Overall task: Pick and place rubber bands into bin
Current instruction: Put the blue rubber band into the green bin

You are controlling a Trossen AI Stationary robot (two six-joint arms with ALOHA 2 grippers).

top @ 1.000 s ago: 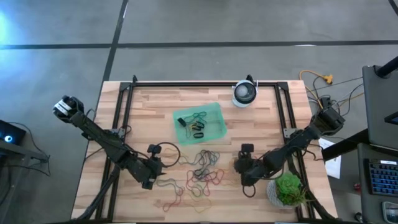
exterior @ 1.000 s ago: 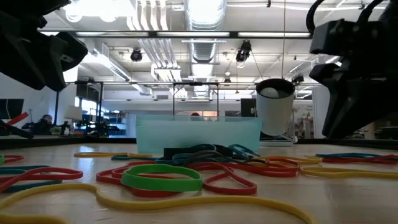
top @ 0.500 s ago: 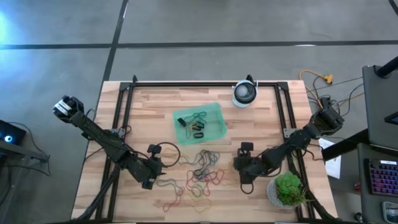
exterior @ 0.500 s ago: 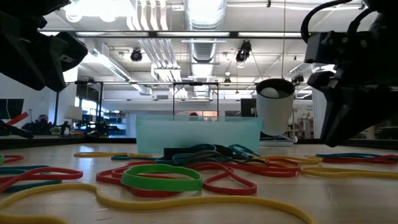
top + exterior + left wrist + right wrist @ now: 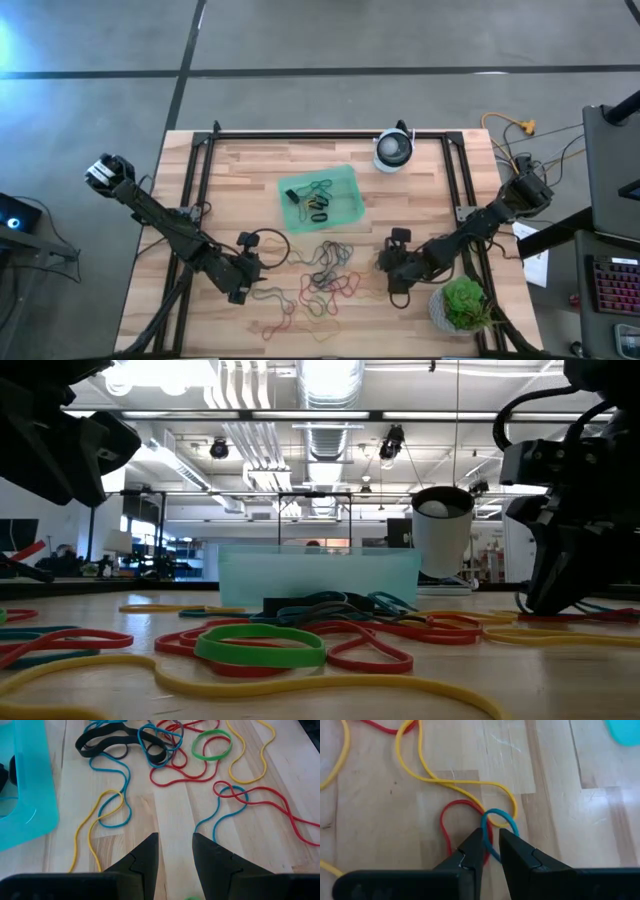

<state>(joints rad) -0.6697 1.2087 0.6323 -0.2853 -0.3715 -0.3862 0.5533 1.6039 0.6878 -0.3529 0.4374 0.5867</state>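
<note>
Sprawling across the lower middle of the high view, the thin loose rubber bands [image 5: 325,275] in red, yellow, blue, green and black lay tangled on the pale wooden table [image 5: 250,165]. At lower right the right gripper [image 5: 392,287] was down at the tangle's edge, its arm running up-right toward the table's side; in its wrist view the fingers stood narrowly apart around a blue loop [image 5: 496,827] crossing a red and a yellow one, a firm grip not clear. At lower left the left gripper [image 5: 243,285] hung beside the bands, fingers parted over bare wood. Farther up, the shallow translucent green plastic bin [image 5: 322,197] held several bands.
</note>
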